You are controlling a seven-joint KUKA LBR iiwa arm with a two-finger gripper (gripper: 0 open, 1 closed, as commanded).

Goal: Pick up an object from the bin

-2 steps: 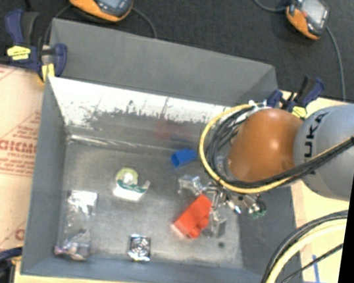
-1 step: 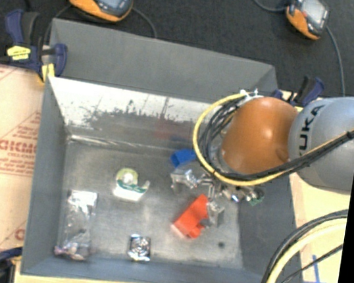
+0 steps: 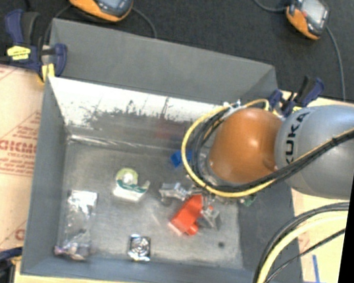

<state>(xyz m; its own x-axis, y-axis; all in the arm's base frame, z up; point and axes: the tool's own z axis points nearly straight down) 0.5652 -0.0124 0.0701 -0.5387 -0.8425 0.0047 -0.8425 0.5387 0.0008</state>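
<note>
Camera view: the gripper (image 3: pixel 191 204) is seen low over the bin (image 3: pixel 168 113) floor, beneath the orange cover (image 3: pixel 243 145) at the wrist. Whether it is released or clenched cannot be told, as much of it is hidden by the cover and by the yellow and black cables (image 3: pixel 194 140) looped round it.

A red block (image 3: pixel 184 222) is seen directly at the gripper, tilted, its upper end touching or tucked under the metal parts; whether it is gripped cannot be made out.

Just beyond the gripper, toward the back wall, a small blue thing (image 3: pixel 175 159) is partly covered by the cables.

Near the gripper, toward the view's left, a white and green roll (image 3: pixel 129 185) is lying. Further off, toward the front wall, a small shiny metal piece (image 3: pixel 139 247) is found.

Farthest from the gripper, in the front left corner, a clear plastic bag (image 3: pixel 79 222) is lying flat.

On the grey arm (image 3: pixel 325 151) behind the cover, the word "KUKA" can be read in dark letters, running up the casing.
</note>
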